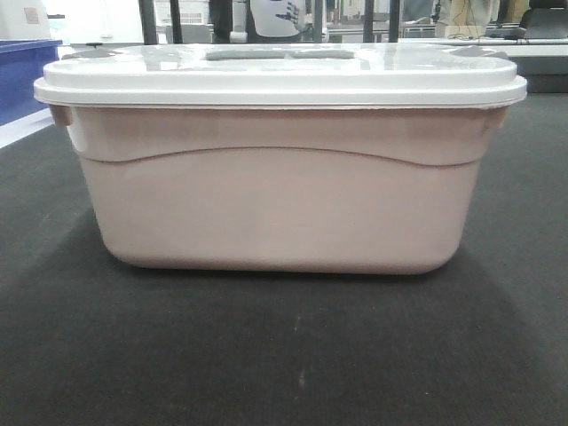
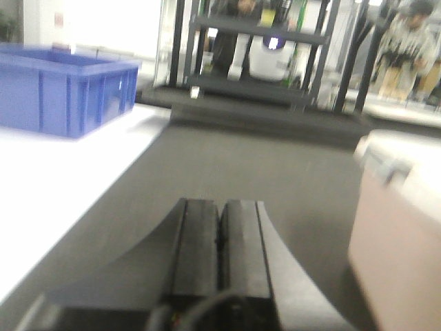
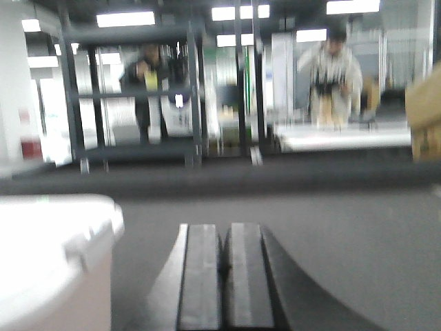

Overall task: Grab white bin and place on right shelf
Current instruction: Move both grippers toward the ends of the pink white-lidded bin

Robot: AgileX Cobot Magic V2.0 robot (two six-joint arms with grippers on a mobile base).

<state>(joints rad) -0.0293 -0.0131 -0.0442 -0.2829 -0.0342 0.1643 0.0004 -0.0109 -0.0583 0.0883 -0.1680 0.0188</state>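
A large white bin (image 1: 275, 200) sits square-on in the front view, its long side facing the robot. It is pale pinkish-white, with a curved ridge across the side. Its white lid (image 1: 280, 75) is on, with the grey handle (image 1: 280, 54) lying flat, so the tub looks ready to be carried as one piece.

The bin lies between the two arms. It appears at the right edge of the left wrist view and at the lower left of the right wrist view. That suggests an arm waiting at each end for a two-sided lift.

The left fingers (image 2: 200, 255) are pressed flat together and grasp nothing. The right fingers (image 3: 201, 276) are the same. Neither pair touches the bin.

The bin rests on a dark grey, felt-like mat (image 1: 284, 355), which looks grippy rather than slick. I cannot tell whether this is a worktop or the floor. To the left a white surface (image 2: 62, 179) carries a blue bin (image 2: 65, 89).

Behind stand dark open racks (image 3: 131, 89) and blurred people under ceiling strip lights. No shiny steel shelf shows in any view, so the destination is out of sight.
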